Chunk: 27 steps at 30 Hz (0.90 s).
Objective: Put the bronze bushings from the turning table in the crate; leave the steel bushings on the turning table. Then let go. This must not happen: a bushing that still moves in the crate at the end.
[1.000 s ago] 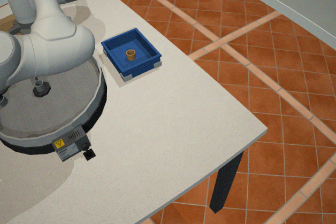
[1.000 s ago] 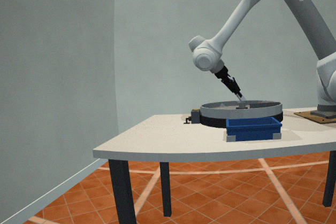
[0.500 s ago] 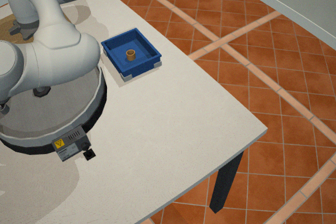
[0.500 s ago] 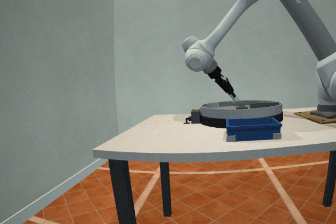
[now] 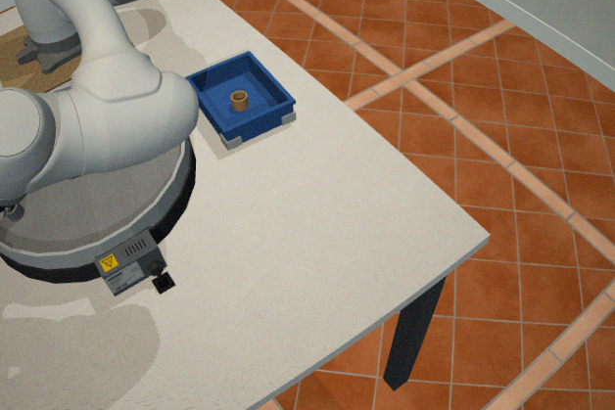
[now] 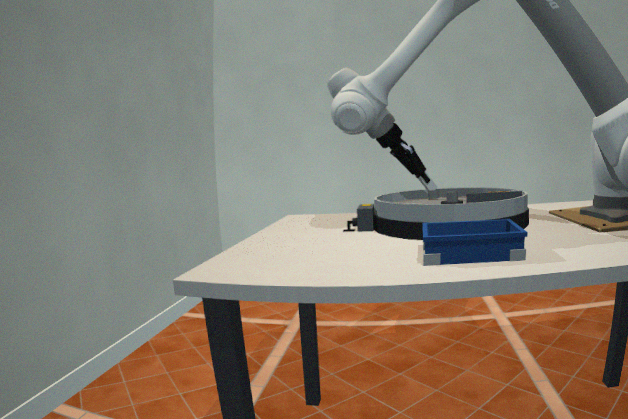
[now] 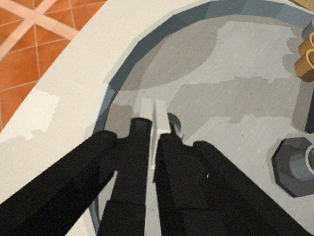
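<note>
My gripper (image 6: 427, 185) (image 7: 150, 114) is shut at the turning table (image 5: 168, 196) (image 6: 406, 209) (image 7: 129, 62), low over its disc. It appears to pinch the wall of a steel bushing (image 5: 15, 212) (image 6: 432, 195) (image 7: 175, 121), mostly hidden behind the right finger in the wrist view. Whether the bushing touches the disc is unclear. Two bronze bushings (image 7: 305, 66) (image 7: 309, 44) stand side by side at the right edge of the wrist view, a grey hub (image 7: 309, 30) partly cut off below them. The blue crate (image 5: 256, 131) (image 6: 472, 251) holds one upright bronze bushing (image 5: 239, 101).
A hub (image 6: 452, 196) (image 7: 294, 165) stands on the disc, with a dark upright bar (image 7: 302, 110) beside the bronze bushings. A control box (image 5: 130, 260) (image 6: 365, 218) juts from the turning table's side. The crate stands beside the turning table near the table edge.
</note>
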Motion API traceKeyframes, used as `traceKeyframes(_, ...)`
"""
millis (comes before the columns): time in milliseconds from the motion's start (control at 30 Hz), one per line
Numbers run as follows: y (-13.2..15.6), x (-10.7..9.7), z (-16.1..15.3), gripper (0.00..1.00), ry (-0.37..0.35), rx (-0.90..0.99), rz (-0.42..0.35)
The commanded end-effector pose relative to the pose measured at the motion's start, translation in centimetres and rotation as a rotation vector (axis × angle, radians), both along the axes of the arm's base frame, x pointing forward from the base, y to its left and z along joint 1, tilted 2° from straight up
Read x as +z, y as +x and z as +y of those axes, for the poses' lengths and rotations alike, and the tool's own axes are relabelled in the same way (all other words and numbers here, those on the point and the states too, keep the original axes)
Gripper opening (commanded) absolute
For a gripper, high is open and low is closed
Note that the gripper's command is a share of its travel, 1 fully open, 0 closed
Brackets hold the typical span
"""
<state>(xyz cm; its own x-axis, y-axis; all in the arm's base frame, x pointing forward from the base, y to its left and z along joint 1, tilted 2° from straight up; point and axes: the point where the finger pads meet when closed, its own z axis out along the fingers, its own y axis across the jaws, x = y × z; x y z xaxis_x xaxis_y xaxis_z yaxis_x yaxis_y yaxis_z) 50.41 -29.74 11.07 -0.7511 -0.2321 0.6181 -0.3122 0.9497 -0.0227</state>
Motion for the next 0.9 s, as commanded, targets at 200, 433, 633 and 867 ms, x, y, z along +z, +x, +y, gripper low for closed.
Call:
traceKeyframes(200, 0.1, 0.0, 0.0, 0.06, 0.0, 0.0, 0.0)
traceKeyframes(433, 0.1, 0.0, 0.0, 0.06, 0.0, 0.0, 0.0)
traceKeyframes(633, 0.1, 1.6, 0.0, 0.06, 0.0, 0.0, 0.0)
traceKeyframes(867, 0.0, 4.2, 0.0, 0.32, 0.0, 0.0, -0.001)
